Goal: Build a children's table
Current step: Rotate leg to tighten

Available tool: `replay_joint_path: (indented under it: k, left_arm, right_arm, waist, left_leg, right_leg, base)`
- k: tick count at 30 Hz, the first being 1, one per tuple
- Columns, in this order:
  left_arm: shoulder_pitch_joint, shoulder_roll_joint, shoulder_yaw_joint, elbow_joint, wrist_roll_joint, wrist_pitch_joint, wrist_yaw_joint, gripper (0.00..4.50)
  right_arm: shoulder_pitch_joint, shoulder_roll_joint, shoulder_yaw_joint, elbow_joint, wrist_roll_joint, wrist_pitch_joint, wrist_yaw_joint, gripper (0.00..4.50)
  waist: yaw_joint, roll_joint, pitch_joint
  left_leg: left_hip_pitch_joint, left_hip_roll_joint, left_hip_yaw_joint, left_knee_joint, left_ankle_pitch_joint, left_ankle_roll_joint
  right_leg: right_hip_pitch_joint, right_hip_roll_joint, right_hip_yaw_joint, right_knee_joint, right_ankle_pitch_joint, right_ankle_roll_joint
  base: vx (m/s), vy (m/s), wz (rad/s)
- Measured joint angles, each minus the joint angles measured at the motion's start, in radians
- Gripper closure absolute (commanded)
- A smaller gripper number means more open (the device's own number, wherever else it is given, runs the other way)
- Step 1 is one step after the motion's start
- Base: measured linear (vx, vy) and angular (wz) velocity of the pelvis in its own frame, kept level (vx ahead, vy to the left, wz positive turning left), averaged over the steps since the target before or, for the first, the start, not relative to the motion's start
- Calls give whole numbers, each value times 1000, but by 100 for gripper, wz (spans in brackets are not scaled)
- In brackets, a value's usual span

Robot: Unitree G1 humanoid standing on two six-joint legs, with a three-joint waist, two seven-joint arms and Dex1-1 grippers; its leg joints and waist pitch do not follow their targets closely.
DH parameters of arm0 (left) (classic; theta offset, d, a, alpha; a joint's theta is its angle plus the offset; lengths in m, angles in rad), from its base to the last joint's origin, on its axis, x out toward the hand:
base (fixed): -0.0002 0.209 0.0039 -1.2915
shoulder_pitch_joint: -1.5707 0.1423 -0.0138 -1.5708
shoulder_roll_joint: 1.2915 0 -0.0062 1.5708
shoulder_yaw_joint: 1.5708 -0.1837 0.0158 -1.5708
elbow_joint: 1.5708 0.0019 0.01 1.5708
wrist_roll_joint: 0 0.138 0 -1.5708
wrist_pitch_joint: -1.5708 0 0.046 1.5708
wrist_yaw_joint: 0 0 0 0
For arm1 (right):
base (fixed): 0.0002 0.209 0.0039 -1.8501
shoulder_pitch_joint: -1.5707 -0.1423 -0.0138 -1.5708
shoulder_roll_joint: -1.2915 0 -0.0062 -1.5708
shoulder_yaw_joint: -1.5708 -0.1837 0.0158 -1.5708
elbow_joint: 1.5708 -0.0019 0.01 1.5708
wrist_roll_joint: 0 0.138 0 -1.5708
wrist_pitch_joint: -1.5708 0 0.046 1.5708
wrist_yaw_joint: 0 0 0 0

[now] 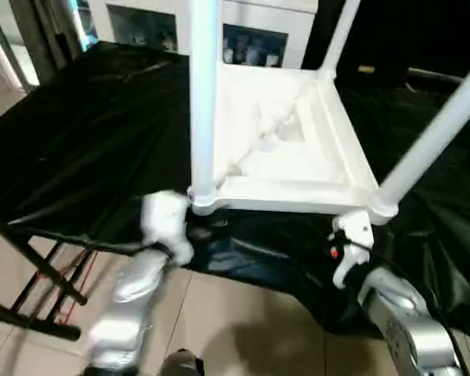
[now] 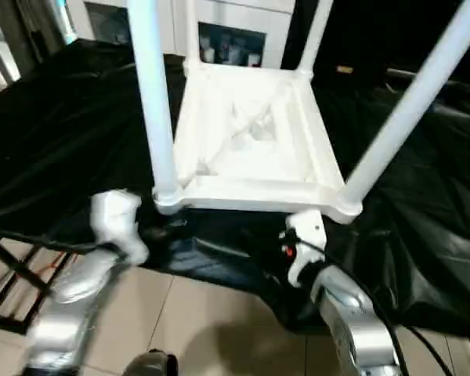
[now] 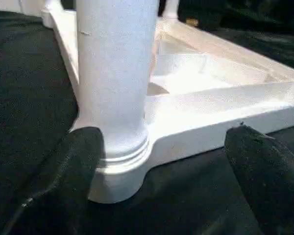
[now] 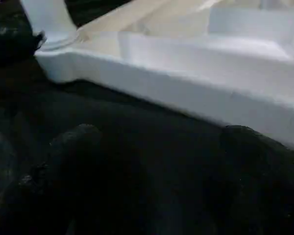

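- While the white plastic rectangular tabletop (image 1: 286, 149) is lying ribbed underside up on the black-draped work table (image 1: 78, 141), we are seeing white tubular legs standing in its rounded corner sockets: the near-left leg (image 1: 204, 94), the near-right leg (image 1: 435, 133) and two far legs (image 1: 338, 35).
- We are holding our left gripper (image 3: 161, 161) just at the near-left corner socket (image 3: 118, 169), its black fingers (image 3: 71, 171) spread wide on either side and gripping nothing.
- We are keeping our right gripper (image 4: 157, 166) low before the tabletop's near edge, fingers equally wide and empty, near the near-right socket (image 1: 380, 207).
- We are judging the legs' seating as the risk: the near-right leg is leaning outward, so a nudge could pry it loose.
- We are also watching the near edge, sitting close to the work table's front; a push towards us could slide the whole piece off the slippery cloth.
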Motion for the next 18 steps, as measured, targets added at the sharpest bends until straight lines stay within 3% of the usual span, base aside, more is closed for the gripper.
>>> replay_joint_path:
  k: [3, 7, 10, 18]
  left_arm:
    - [-67, -19, -8, 69, 21, 2, 46, 5]
    - [-153, -15, 18, 165, 35, -9, 106, 5]
    - [-155, -15, 37, 175, 30, -19, 109, 5]
    - [-267, -36, 114, 285, 4, -74, 197, 5]
  right_arm:
    - [26, -27, -41, -52, 24, 19, 6, 0]
    - [43, -29, -72, -78, 28, 19, -14, 0]
    - [58, -26, -68, -80, 27, 19, -17, 0]
    - [-32, 0, -29, -41, 21, 14, -1, 0]
  waist:
    - [-3, 13, 5]
    - [-12, 16, 4]
    - [-18, 23, 0]
    - [-20, 19, -3]
  left_leg:
    - [1, 0, 0, 0, 0, 0]
    - [1, 0, 0, -4, 2, -2]
    - [1, 0, 0, -5, 8, -1]
    - [0, 0, 1, -3, 11, 3]
  right_leg:
    - [0, 0, 0, -1, 4, 0]
    - [-1, 0, -1, 0, 7, -2]
    - [-1, 0, -1, -1, 7, -3]
    - [-1, 0, -1, 0, 7, -4]
  base:
    - [0, 0, 0]
    - [0, 0, 0]
    - [0, 0, 0]
    - [0, 0, 0]
